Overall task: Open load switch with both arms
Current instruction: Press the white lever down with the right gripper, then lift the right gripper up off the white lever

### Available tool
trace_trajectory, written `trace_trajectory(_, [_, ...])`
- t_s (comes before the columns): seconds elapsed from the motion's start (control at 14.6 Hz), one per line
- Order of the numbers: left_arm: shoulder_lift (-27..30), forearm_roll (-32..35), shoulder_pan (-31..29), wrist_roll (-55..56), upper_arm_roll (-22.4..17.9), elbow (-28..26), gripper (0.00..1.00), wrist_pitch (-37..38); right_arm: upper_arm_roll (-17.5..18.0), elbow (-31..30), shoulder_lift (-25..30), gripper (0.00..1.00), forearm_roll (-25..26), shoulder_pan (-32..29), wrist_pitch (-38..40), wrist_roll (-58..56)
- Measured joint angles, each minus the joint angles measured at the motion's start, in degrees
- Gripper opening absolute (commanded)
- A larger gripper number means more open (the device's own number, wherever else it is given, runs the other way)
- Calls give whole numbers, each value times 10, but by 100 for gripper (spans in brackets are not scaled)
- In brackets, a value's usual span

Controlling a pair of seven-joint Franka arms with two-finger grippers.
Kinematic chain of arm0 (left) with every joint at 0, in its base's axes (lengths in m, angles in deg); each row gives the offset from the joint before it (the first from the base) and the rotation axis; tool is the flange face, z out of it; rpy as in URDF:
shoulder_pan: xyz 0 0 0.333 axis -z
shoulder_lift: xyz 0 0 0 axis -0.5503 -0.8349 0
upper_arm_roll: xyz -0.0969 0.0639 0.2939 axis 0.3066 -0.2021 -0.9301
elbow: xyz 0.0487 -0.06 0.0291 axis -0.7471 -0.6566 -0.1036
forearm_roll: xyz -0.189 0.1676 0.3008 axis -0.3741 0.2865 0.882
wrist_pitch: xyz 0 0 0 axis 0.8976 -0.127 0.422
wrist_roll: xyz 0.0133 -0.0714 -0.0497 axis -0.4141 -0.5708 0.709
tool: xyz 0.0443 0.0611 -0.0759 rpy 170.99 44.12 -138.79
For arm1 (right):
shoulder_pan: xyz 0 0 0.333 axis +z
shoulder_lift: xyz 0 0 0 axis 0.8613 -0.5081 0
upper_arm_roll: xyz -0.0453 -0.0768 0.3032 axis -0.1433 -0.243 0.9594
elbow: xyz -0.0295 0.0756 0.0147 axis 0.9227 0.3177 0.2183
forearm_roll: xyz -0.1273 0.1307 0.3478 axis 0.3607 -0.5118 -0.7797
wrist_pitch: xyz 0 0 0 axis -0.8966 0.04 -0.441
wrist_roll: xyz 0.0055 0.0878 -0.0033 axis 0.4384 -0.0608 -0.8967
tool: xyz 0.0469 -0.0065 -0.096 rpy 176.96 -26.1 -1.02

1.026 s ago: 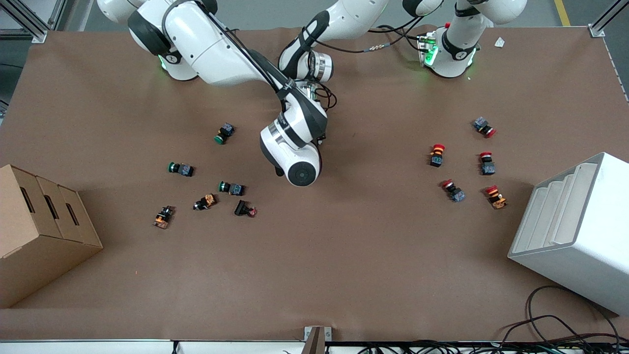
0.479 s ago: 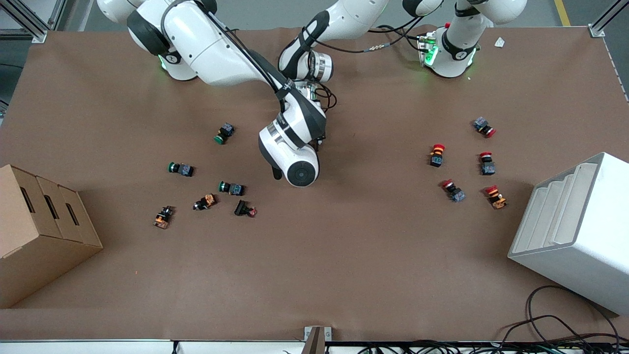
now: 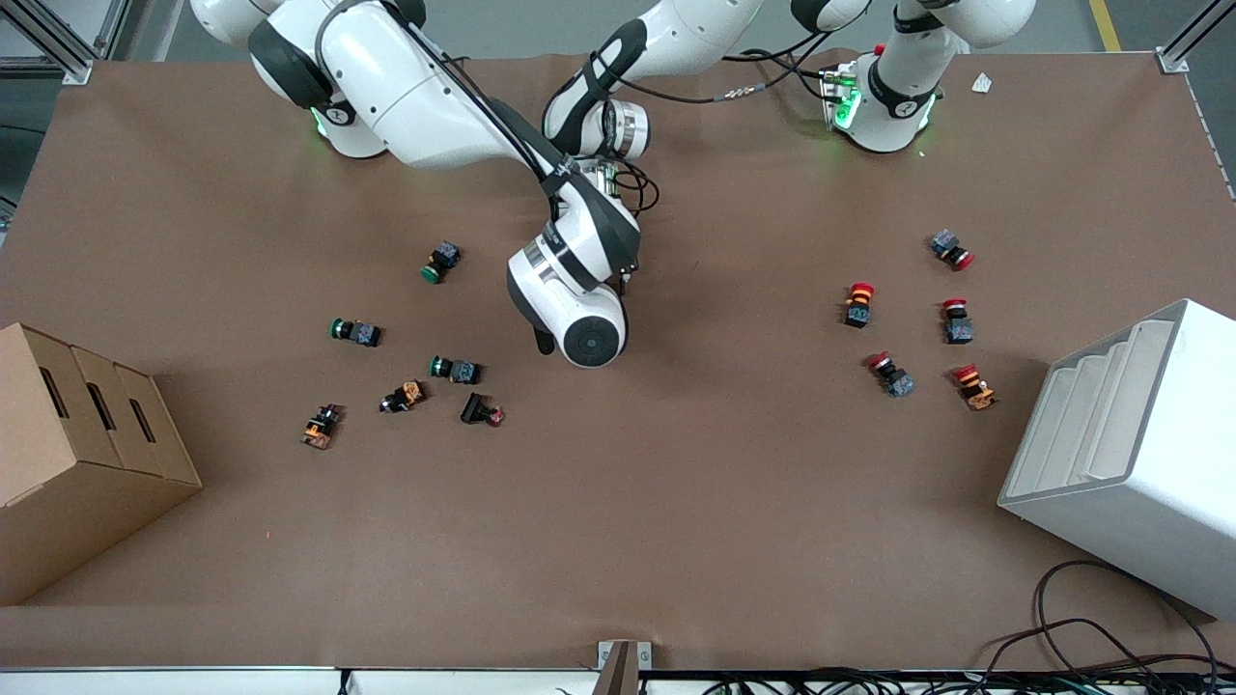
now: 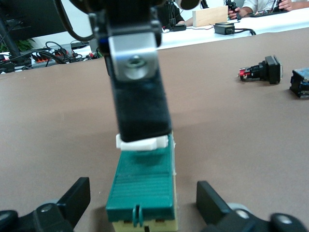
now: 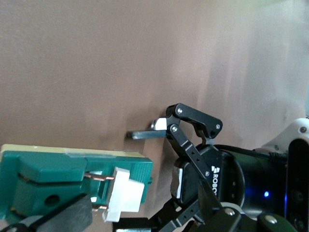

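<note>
The dark green load switch [image 4: 144,186] lies on the brown table between the spread fingers [image 4: 73,198] of my left gripper [image 4: 144,205], which is open and not touching it. My right gripper [image 5: 104,220] comes down on the switch's white tab [image 4: 143,143] and is open. In the right wrist view the white tab [image 5: 123,192] stands out from the green body [image 5: 63,174] on two copper blades. In the front view the right arm [image 3: 579,304] and left arm [image 3: 599,125] meet over mid-table and hide the switch.
Green and orange push buttons [image 3: 439,263] lie toward the right arm's end, near a cardboard box [image 3: 77,454]. Red push buttons [image 3: 858,302] lie toward the left arm's end, near a white bin [image 3: 1130,454]. A black button [image 4: 263,71] shows in the left wrist view.
The right wrist has shifted slightly. Nothing else on the table has moved.
</note>
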Motion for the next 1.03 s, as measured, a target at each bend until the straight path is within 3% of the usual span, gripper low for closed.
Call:
trace_trajectory(0.48, [0, -3, -2, -4, 0, 3, 99, -6, -12, 20, 33, 100, 72, -20, -42, -26])
trace_trajectory(0.68, [9, -22, -7, -7, 2, 16, 99, -27, -14, 26, 72, 100, 85, -63, -37, -134])
trace_trajectory(1.03, [42, -113, -15, -101, 3, 50, 99, -50, -17, 9, 151, 100, 134, -152, -20, -358])
